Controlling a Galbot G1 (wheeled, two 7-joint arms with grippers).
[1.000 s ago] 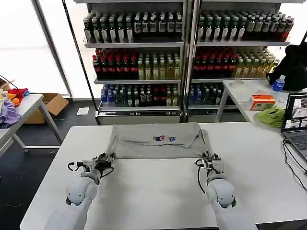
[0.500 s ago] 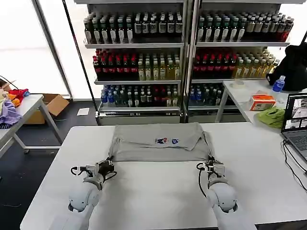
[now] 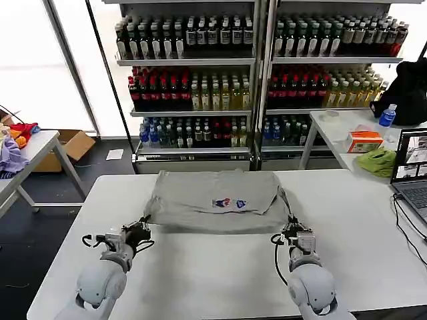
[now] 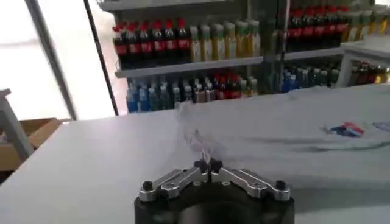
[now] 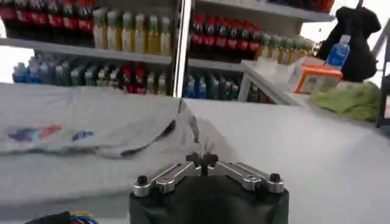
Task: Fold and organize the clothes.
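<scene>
Grey T-shirt [image 3: 213, 200]; small red, white and blue print [image 3: 229, 203] on chest. White worktop [image 3: 200, 280]. Lime-green cloth [image 3: 377, 162] at 2 o'clock, beside orange box [image 3: 365, 142]. Purple and red-orange cloth pile [image 3: 13, 143] at 9 o'clock.
</scene>
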